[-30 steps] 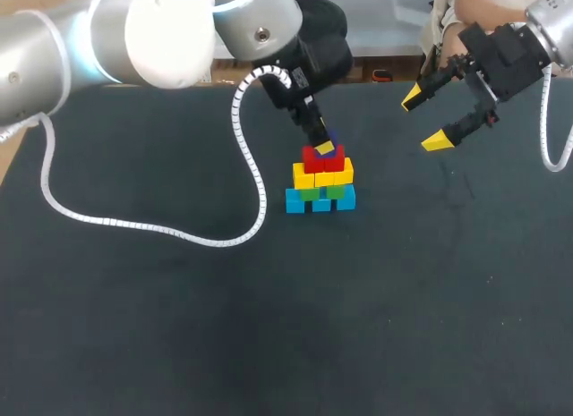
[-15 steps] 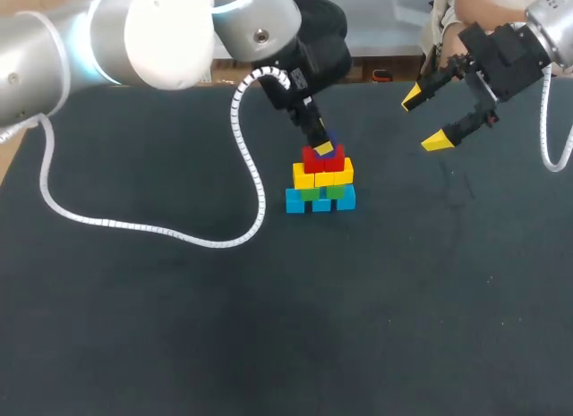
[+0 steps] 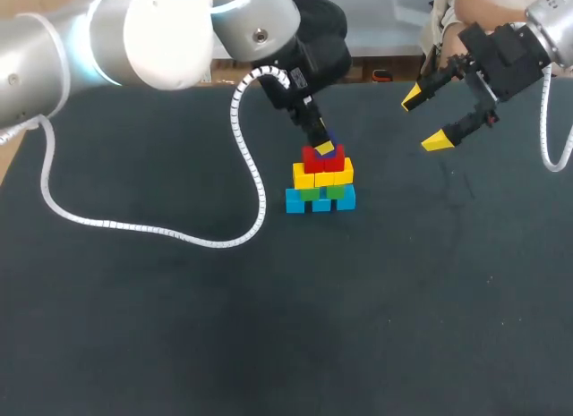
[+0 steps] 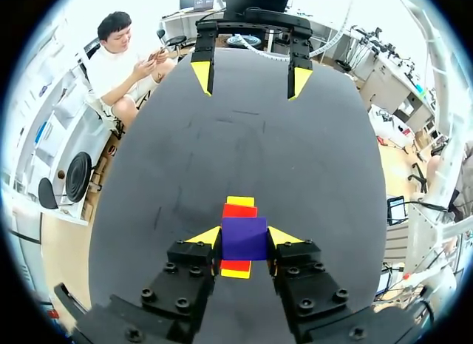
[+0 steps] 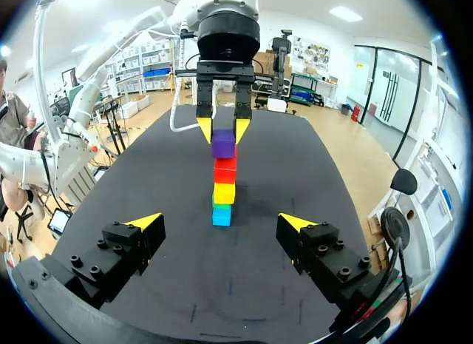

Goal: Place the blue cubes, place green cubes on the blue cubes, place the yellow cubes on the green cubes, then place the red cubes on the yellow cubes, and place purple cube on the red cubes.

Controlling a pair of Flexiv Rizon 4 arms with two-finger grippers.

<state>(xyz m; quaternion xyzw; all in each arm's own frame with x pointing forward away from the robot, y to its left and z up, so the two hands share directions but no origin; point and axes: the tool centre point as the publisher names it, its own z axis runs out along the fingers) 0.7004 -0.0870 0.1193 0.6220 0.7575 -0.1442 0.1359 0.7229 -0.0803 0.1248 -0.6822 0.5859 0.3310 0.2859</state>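
Observation:
A small pyramid stands mid-table: blue cubes [image 3: 320, 201] at the base, green cubes [image 3: 322, 192] on them, yellow cubes [image 3: 322, 175] above, red cubes [image 3: 322, 157] on top. My left gripper [image 3: 323, 146] is shut on the purple cube [image 4: 244, 238], holding it right on top of the red cubes [image 4: 239, 210]. The right wrist view shows the stack edge-on, with the purple cube [image 5: 223, 143] between the left arm's yellow fingertips [image 5: 204, 128]. My right gripper [image 3: 426, 119] hangs open, empty, above the table's far right, well apart from the stack [image 5: 222, 193].
The left arm's white coiled cable [image 3: 143, 226] hangs in a loop above the dark table [image 3: 286, 326] left of the stack. Bare dark surface lies in front of the stack and to its right.

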